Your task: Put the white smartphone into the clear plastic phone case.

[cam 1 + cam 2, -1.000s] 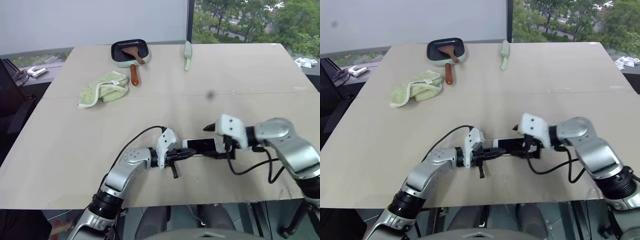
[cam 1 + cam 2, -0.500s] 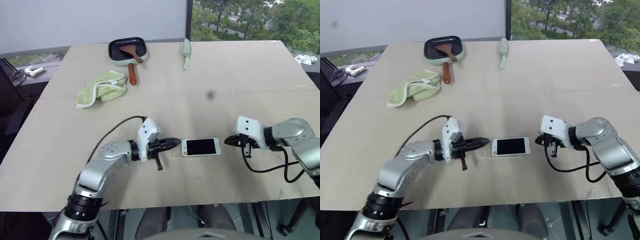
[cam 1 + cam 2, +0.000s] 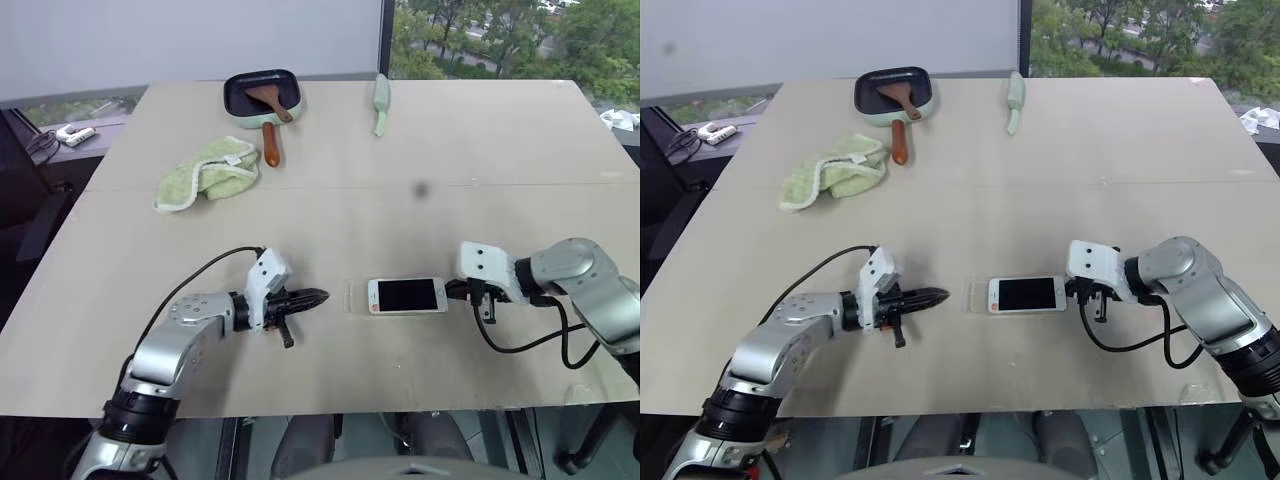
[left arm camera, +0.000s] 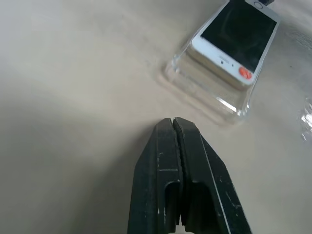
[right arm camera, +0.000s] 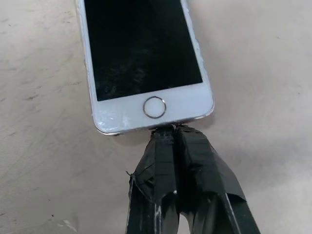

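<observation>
Lying flat on the table (image 3: 500, 150), screen up, well ahead of the clenched left gripper (image 4: 171, 122) and touching the tips of the clenched right gripper (image 5: 168, 129), both empty. Running lengthwise on the line between the two sets of jaws: home-button end of the phone (image 3: 406, 295) pointing at the right jaws, speaker end pointing toward the left ones. Sitting on the case (image 4: 204, 95), seemingly not pressed home (speaker end riding above the clear rim in the left wrist view, with a strip of empty case sticking out toward the left jaws).

Looking stiff and fairly light, with glossy glass and smooth edges, so likely sliding rather than tipping when nudged endwise; screen possibly fragile, so better pushing on the short edges or pinching across the long sides than pressing the glass. Case looking thin, springy and slick, likely skating on the table unless braced at the end nearest the left jaws while pushing from the right.
</observation>
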